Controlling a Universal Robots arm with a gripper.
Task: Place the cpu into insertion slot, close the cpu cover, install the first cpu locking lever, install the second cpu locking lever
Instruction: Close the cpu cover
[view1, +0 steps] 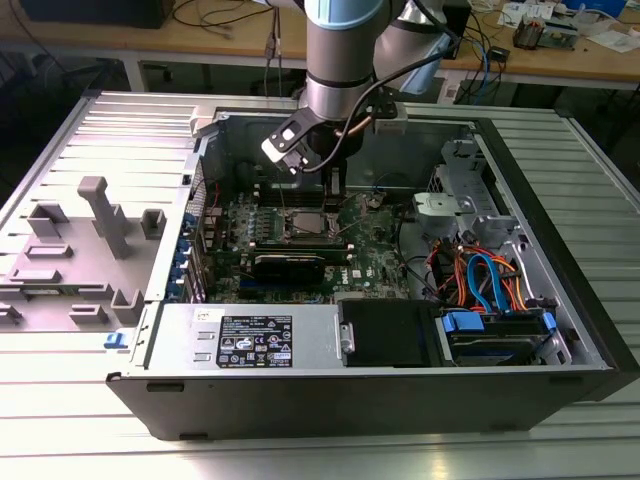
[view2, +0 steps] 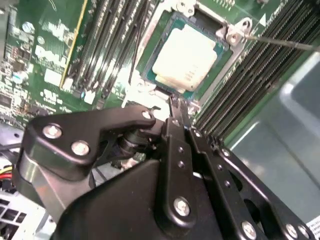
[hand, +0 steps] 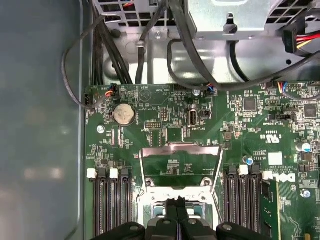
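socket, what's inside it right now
The cpu sits inside, silver top bare, with the cover flipped open. What lies under the cpu is covered, and the gripper hides one edge in the first wrist view.

Bright, flat room light outside; darker, glare-prone views down inside the case.

In the exterior view I get even overhead light. The ribbed table (view1: 300, 460) goes pale and washed along its near slats, while the inside of the computer case (view1: 560, 250) sits noticeably darker, its front face almost black. In the second wrist view the cpu (view2: 185, 57) lid blooms to a creamy near-white under glare, and the black gripper (view2: 175, 104), close to the lens, looks soft, with small bright spots on its screws. In the first wrist view the case wall (hand: 40, 125) is a hazy grey-blue with faint smeared reflections, and the motherboard (hand: 165, 125) is evenly lit with only thin shadows beneath the cables.
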